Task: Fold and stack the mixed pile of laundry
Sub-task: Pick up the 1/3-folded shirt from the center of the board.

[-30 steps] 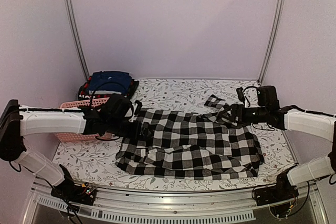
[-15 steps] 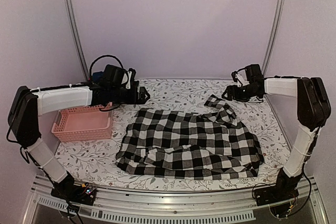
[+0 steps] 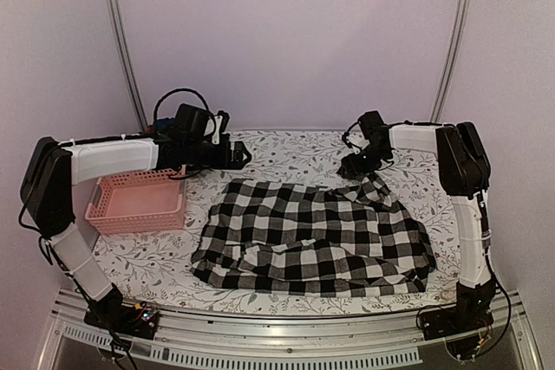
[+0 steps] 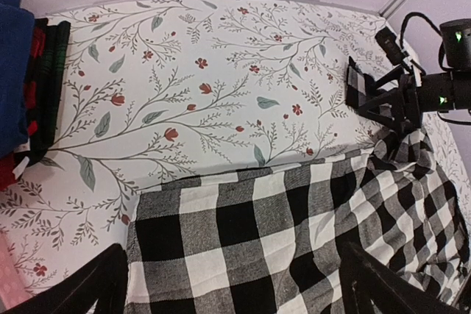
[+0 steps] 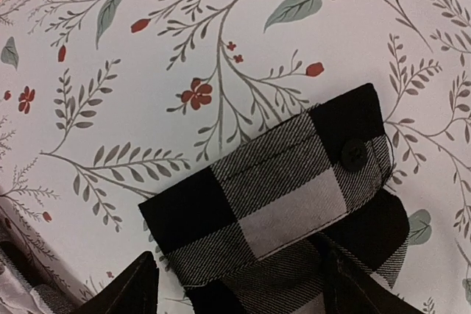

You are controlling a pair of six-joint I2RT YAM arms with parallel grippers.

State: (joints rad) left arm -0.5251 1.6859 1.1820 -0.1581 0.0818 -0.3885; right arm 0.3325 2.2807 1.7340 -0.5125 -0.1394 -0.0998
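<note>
Here, your checked shirt [image 3: 312,244] lies spread mid-frame in the top view. The left gripper [image 3: 241,156] hangs wide open by its upper-left edge, and the right gripper [image 3: 354,167] has its jaws apart astride the cuff [image 5: 287,196], upper right.

lab test cell: aluminium frame [image 3: 126,45], plain enclosure walls [image 3: 286,41]

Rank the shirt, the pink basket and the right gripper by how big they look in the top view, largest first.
1. Shirt: by far the largest, spread out wide.
2. Basket: clearly smaller.
3. Right gripper: smallest, at the far sleeve; it sits low, close to the table.
</note>
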